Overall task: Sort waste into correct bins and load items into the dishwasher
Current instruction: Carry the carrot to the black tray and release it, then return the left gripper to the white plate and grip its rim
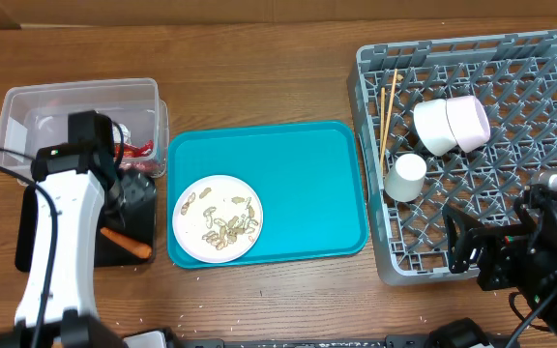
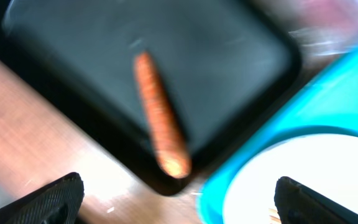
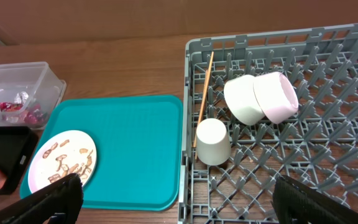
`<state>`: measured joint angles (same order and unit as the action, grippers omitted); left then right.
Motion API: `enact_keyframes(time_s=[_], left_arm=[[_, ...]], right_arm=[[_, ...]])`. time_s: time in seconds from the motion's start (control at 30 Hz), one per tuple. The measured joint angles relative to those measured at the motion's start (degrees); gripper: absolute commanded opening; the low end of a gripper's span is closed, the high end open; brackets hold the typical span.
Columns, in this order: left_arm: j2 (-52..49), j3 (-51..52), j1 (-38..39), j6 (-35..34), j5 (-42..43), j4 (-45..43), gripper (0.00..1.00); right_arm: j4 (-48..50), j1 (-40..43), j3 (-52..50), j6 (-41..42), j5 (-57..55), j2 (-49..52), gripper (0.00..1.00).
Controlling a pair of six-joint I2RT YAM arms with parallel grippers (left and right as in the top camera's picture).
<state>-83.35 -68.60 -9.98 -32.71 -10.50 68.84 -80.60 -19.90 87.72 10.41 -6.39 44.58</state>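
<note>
We see a wooden desk. In the overhead view the grey rack sits at 3 o'clock. The teal tray lies at the centre, just beside the rack's 9 o'clock side. The clear tub stands at 10 o'clock. The black tray lies against its 6 o'clock side, mostly hidden under the left arm.

The left pincer hangs over the black tray, jaws spread wide and gripping nothing; its view is blurred. The right pincer is at 4 o'clock over the rack's near corner, likewise released and empty.

The plate rests in the teal tray's 7 o'clock corner. 2 bowls, nested and tipped on their sides, lie among the pegs in the rack's 11 o'clock part. The cup stands at their 7 o'clock, near the rack's 9 o'clock wall. The chopsticks lie along that wall, at 12 o'clock of the cup.

The carrot lies flat on the black tray, 1 end at the rim nearest the teal tray. The red wrapper is inside the tub at its 4 o'clock corner. Peanut shells are scattered on the plate.
</note>
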Motion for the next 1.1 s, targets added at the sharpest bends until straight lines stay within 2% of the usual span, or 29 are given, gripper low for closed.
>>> enact_keyframes(time_s=[0.17,0.27,0.47,0.5,0.57,0.7,0.83,0.9,1.03,1.1], left_arm=[[6.4,-3.6,10.8,4.0,7.1,-6.0,0.99],[6.9,-4.0,22.0,5.8,9.4,-9.4,0.90],[-2.4,-3.6,42.0,7.9,5.8,-12.5,0.63],[-4.8,-3.4,43.9,8.0,5.1,-13.1,0.57],[-10.0,-3.1,47.0,8.1,4.0,-14.0,0.36],[-18.9,-2.9,50.4,8.0,2.8,-13.1,0.18],[-21.7,-2.5,50.8,6.5,1.5,-9.5,0.18],[-21.8,-2.3,50.8,5.9,0.9,-8.6,0.22],[-21.8,-0.8,50.8,5.4,0.4,-7.9,0.38],[-21.8,0.8,50.8,5.2,0.4,-7.4,0.42]], right_arm=[[0.0,0.0,0.0,0.0,0.0,0.0,1.00],[0.0,0.0,0.0,0.1,0.0,0.0,1.00],[0.0,0.0,0.0,0.0,0.0,0.0,1.00],[0.0,0.0,0.0,0.1,0.0,0.0,1.00],[0.0,0.0,0.0,0.0,0.0,0.0,1.00],[0.0,0.0,0.0,0.0,0.0,0.0,1.00],[0.0,0.0,0.0,0.0,0.0,0.0,1.00],[0.0,0.0,0.0,0.0,0.0,0.0,1.00],[0.0,0.0,0.0,0.0,0.0,0.0,1.00],[0.0,0.0,0.0,0.1,0.0,0.0,1.00]])
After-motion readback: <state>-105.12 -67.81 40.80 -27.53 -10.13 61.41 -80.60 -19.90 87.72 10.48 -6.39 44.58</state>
